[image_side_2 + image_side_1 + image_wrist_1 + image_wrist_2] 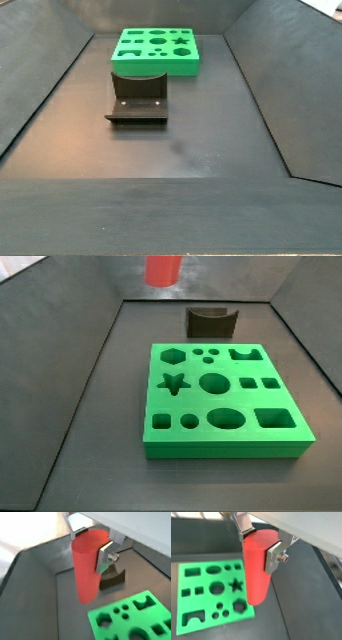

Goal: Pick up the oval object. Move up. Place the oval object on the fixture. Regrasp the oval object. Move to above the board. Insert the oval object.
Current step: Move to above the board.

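Floor (174, 150) is dark grey, walled by sloping panels. Board (221, 401) lies mid-frame, fixture (210, 322) just behind. Gripper (91, 549) clamps the oval object (88, 567), high at top edge.

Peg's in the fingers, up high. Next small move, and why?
Probably lower toward the fixture. In both wrist views the gripper is shut on the red oval peg, held upright and well above the floor. In a side view the peg's lower end shows at the top edge, behind the fixture, whose notch is empty. The green board comes later.
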Robot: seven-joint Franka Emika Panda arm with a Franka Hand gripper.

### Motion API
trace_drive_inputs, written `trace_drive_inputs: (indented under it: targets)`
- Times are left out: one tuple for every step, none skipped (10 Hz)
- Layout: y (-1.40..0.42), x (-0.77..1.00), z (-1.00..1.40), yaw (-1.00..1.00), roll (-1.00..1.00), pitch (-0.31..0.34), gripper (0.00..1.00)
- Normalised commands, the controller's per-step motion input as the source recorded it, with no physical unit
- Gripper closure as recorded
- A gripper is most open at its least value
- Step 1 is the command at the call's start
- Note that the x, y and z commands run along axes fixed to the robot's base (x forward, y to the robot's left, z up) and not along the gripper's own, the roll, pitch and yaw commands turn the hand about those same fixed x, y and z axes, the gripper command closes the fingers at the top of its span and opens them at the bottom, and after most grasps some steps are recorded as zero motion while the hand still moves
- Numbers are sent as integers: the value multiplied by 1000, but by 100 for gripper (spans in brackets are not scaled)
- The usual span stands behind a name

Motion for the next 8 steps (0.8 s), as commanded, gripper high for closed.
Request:
trace_drive_inputs:
  targets:
    - [-435, -62, 168, 1000, -187, -124, 100]
    - [-300, -36, 119, 1000, -180, -129, 100]
    - [-120, -25, 46, 1000, -155, -153, 100]
    - [-38, -23, 22, 1000, -143, -170, 100]
    - [-7, -33, 18, 1000, -137, -186, 100]
    - [-3, -43, 14, 1000, -131, -200, 100]
    - [9, -68, 9, 1000, -115, -234, 100]
    - [20, -85, 7, 1000, -105, -274, 100]
